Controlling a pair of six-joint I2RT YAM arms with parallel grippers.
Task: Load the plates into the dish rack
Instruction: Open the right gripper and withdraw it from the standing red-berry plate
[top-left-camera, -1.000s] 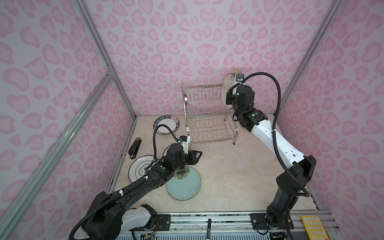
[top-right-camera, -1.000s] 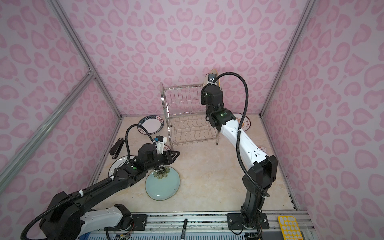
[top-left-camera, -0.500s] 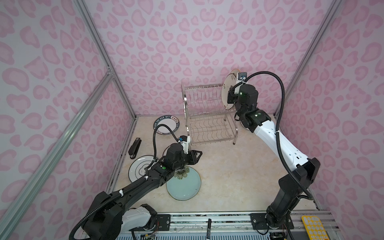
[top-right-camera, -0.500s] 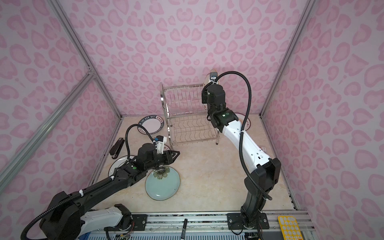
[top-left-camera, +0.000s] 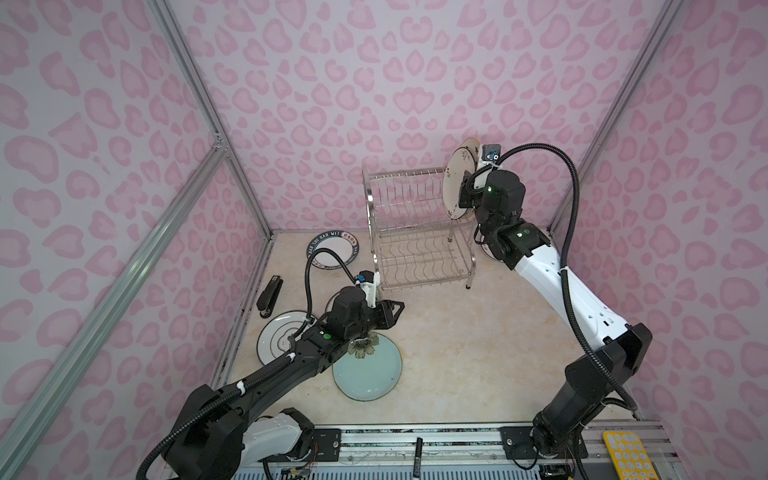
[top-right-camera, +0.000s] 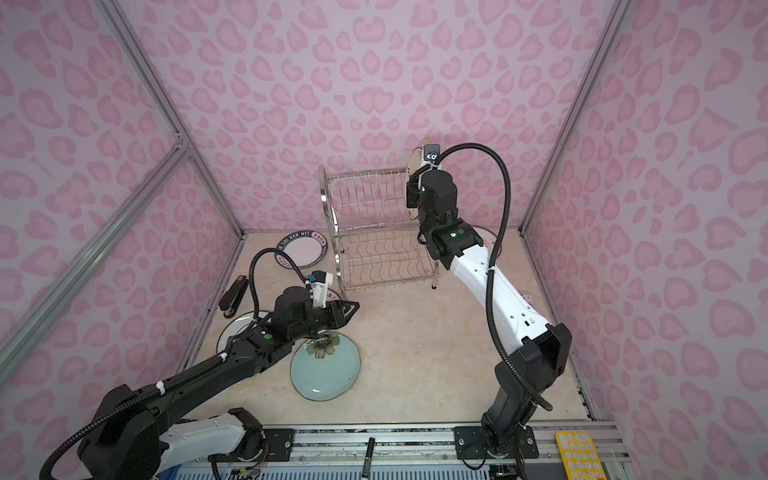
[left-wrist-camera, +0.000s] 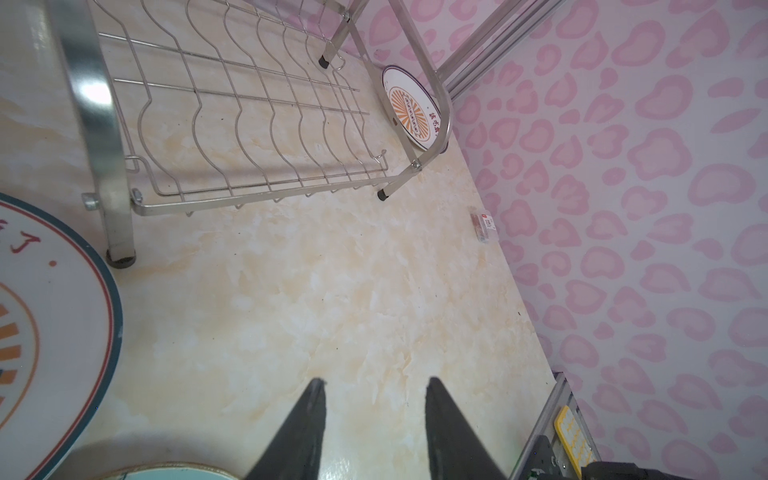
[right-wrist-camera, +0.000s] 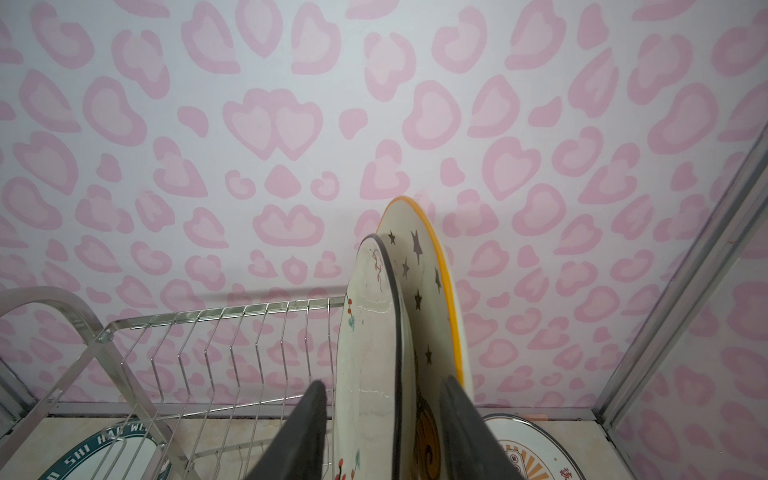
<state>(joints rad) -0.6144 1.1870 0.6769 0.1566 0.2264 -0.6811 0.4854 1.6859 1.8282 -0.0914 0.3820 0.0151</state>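
Note:
The dish rack (top-left-camera: 415, 232) stands at the back. At the right end of its upper tier a white floral plate (right-wrist-camera: 370, 332) and a star plate with an orange rim (right-wrist-camera: 424, 282) stand on edge. My right gripper (right-wrist-camera: 382, 380) is open around the floral plate, with a gap beside one finger. My left gripper (left-wrist-camera: 375, 379) is open and holds nothing, low over the floor beside a pale teal plate (top-left-camera: 370, 370). Flat on the floor lie a navy-lettered plate (top-left-camera: 332, 249), a black-ringed plate (top-left-camera: 278, 338) and an orange-sunburst plate (left-wrist-camera: 50, 311). Another sunburst plate (left-wrist-camera: 409, 108) lies behind the rack's right side.
A black stapler (top-left-camera: 269, 291) lies by the left wall. A small packet (left-wrist-camera: 484, 224) lies by the right wall. A yellow keypad (top-left-camera: 627, 457) and a marker (top-left-camera: 417, 453) sit on the front rail. Pink walls close in three sides.
My right gripper's jaws have widened at the floral plate on the upper tier, and that arm's elbow has swung to the right. The left arm has not moved.

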